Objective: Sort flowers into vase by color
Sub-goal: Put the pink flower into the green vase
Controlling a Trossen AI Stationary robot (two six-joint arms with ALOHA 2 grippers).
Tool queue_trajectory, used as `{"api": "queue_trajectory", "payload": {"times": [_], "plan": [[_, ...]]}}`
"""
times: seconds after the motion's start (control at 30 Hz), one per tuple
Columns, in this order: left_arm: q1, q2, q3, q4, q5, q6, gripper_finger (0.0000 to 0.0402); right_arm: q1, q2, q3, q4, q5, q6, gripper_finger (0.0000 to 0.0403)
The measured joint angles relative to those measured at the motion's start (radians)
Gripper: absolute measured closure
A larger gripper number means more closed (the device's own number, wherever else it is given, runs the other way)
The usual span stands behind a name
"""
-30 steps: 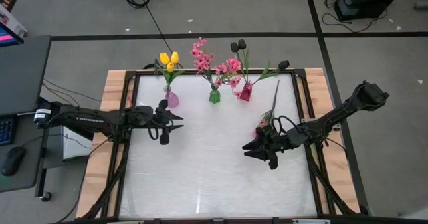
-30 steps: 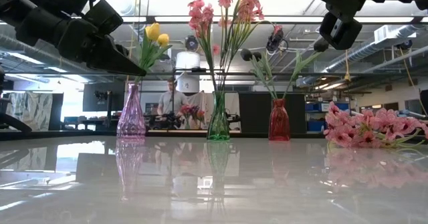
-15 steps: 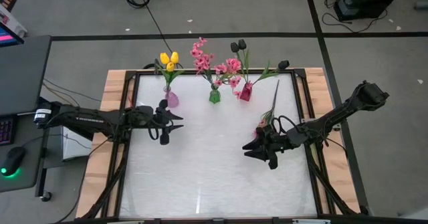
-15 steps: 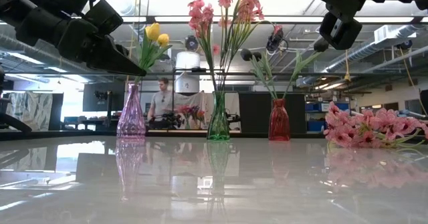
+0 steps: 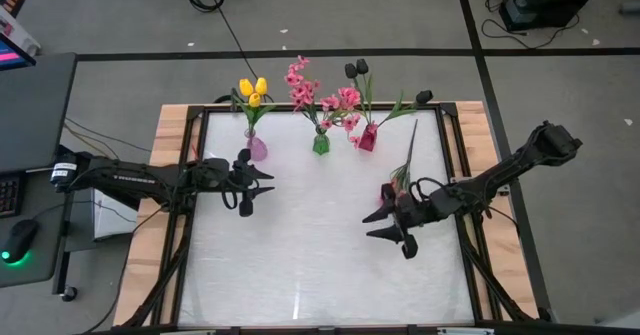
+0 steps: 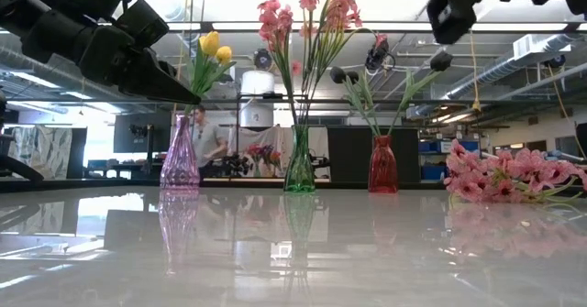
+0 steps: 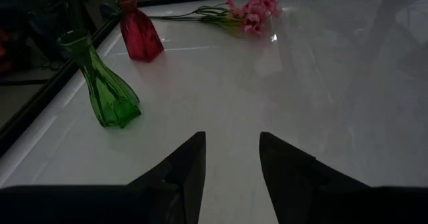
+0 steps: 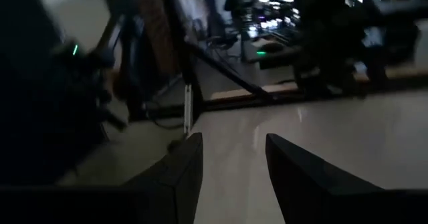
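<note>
One pink flower (image 5: 402,174) lies flat, stem toward the table's far edge, blossoms beside the right gripper (image 5: 383,224), whose fingers are spread, empty.

The right claw (image 5: 383,225) is turning near the pink spray (image 5: 397,182) lying on the desk; a person (image 6: 198,135) is walking behind.

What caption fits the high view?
Three vases hold flowers; one pink spray lies beside the right pincer.
</note>
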Motion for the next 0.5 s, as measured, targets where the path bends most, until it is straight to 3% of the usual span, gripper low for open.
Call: {"api": "queue_trajectory", "payload": {"times": [0.17,0.37,0.5], "plan": [[0.000,0.000,0.000,0.000,0.000,0.000,0.0255,-0.024,-0.069,0.055,-0.182,-0.043,-0.263,0.0231],[0.000,0.000,0.000,0.000,0.000,0.000,0.0255,-0.093,-0.192,0.208,-0.764,-0.039,-0.470,0.0231],[0.000,0.000,0.001,0.000,0.000,0.000,0.0255,-0.143,-0.263,0.291,-1.071,-0.102,-0.586,0.0231]]}}
